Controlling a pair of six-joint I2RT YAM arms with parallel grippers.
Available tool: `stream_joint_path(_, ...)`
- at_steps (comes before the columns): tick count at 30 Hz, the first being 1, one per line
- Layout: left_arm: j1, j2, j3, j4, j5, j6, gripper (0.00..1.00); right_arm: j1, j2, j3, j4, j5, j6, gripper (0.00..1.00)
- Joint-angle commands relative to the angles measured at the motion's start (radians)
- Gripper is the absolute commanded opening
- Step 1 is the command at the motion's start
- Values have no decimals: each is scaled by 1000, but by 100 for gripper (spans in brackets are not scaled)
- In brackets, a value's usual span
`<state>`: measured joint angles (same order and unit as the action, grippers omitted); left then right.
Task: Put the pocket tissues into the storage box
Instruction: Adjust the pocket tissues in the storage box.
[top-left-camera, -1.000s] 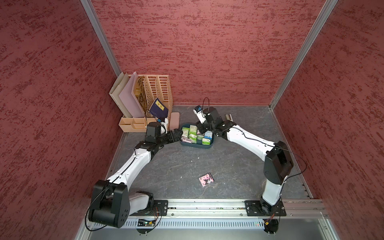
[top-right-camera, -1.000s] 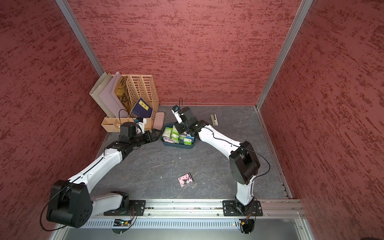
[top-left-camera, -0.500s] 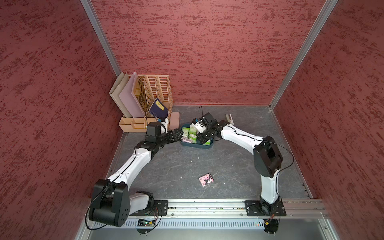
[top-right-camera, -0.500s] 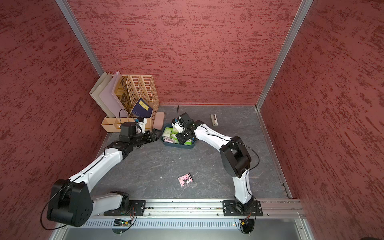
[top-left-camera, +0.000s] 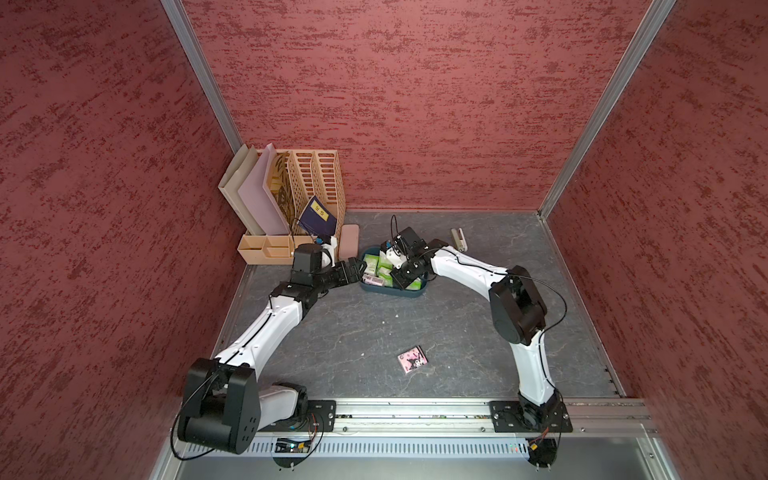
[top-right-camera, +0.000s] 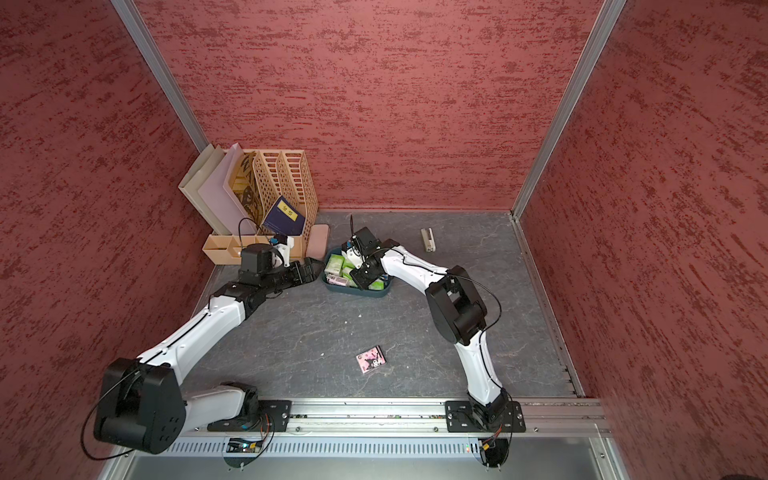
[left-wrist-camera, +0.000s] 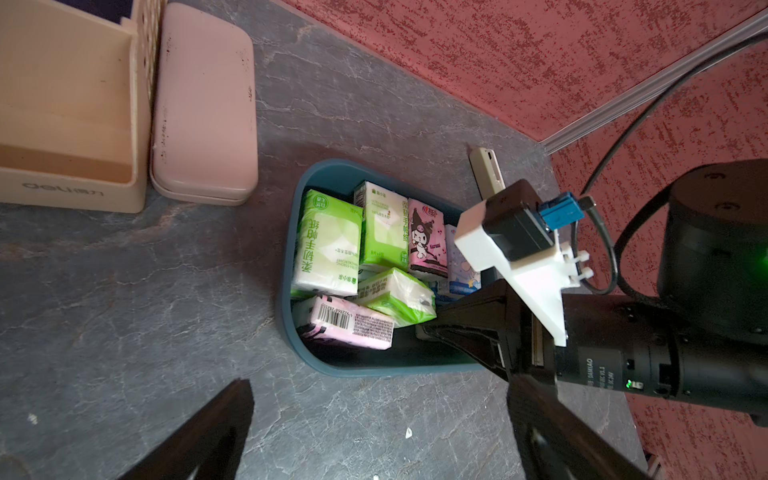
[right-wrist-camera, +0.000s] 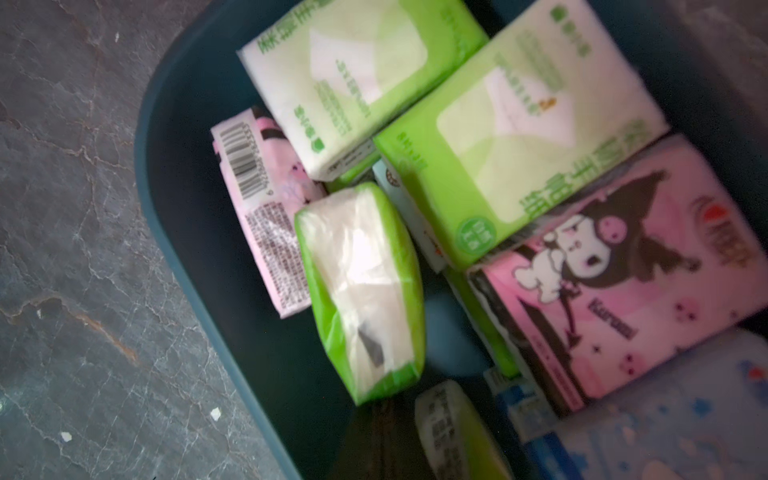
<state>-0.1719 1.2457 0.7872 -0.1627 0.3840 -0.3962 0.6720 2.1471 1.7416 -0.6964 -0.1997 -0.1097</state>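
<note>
The dark teal storage box (top-left-camera: 390, 291) (top-right-camera: 353, 293) lies at the back middle of the table and holds several green, pink and light blue pocket tissues (left-wrist-camera: 328, 245). One pink packet (top-left-camera: 411, 360) (top-right-camera: 370, 360) lies alone on the table toward the front. My right gripper (top-left-camera: 401, 278) (right-wrist-camera: 382, 411) is shut, down inside the box. Its tip is against the end of a green packet (right-wrist-camera: 361, 286) that stands on edge. My left gripper (top-left-camera: 355, 266) (left-wrist-camera: 380, 386) stands open just outside the box's left rim (left-wrist-camera: 291, 249), with nothing between its fingers.
A tall beige slotted file organiser (top-left-camera: 316, 183) with folders stands in the back left corner, with a low beige desk tidy (top-left-camera: 270, 249) in front of it. A slim pink case (top-left-camera: 349, 241) lies beside the box. A small beige stapler-like object (top-left-camera: 458, 240) lies at the back right.
My right gripper has come down from above the box's far side into the box among the packets, and has shut. The left arm has not moved.
</note>
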Motion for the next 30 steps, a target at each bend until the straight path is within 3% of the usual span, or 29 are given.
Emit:
stream_joint_path(1,8,12,18,12,-5,0,100,8,41,53,18,6,-19,0)
stream_joint_path(11,12,12,15,-2,-13,11,100,17,77,101,23,-2,-25,0)
stream_joint_path(14,12,14,15,-3,-12,11,100,16,23,54,46,10,-21,13)
stream_joint_path(17,12,14,16,3,-8,8,100,17,-60,3,69,21,-13,33)
stream_joint_path(22,10,18,19,14,-2,-1,100,1,-193,-74,108,42,-20,48)
stream_joint_path(30,10,14,24,19,2,-7,100,-68,-269,-148,40,71,-93,50)
